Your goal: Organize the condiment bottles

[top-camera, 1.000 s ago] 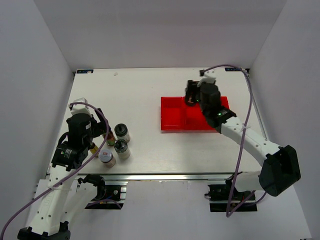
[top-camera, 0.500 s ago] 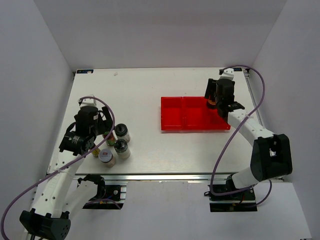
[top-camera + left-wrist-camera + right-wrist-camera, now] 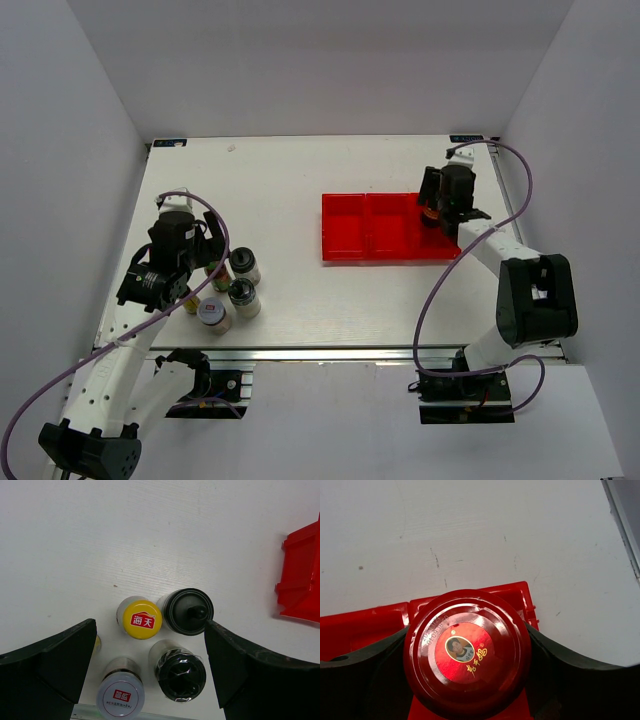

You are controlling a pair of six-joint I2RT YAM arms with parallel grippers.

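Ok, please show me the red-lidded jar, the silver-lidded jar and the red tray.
red-lidded jar (image 3: 467, 652): right wrist view, centre of its lid.
silver-lidded jar (image 3: 120, 695): left wrist view, top of its lid.
red tray (image 3: 345, 232): top view, bare floor of its left compartment.

**Fig.: Both arms, pose & grip state**

Your L arm (image 3: 105, 375) rises from the near-left base and leans fwd. Its wrist is bent so the L gripper (image 3: 208, 262) faces down, jaws spread wide. In the wrist view, both fingers (image 3: 55, 665) sit at the frame's outer edges. Your R arm (image 3: 500, 255) is stretched to the far right. The R gripper (image 3: 437, 205) is part-closed, w/ a finger on each side of the red-lidded jar (image 3: 467, 652).
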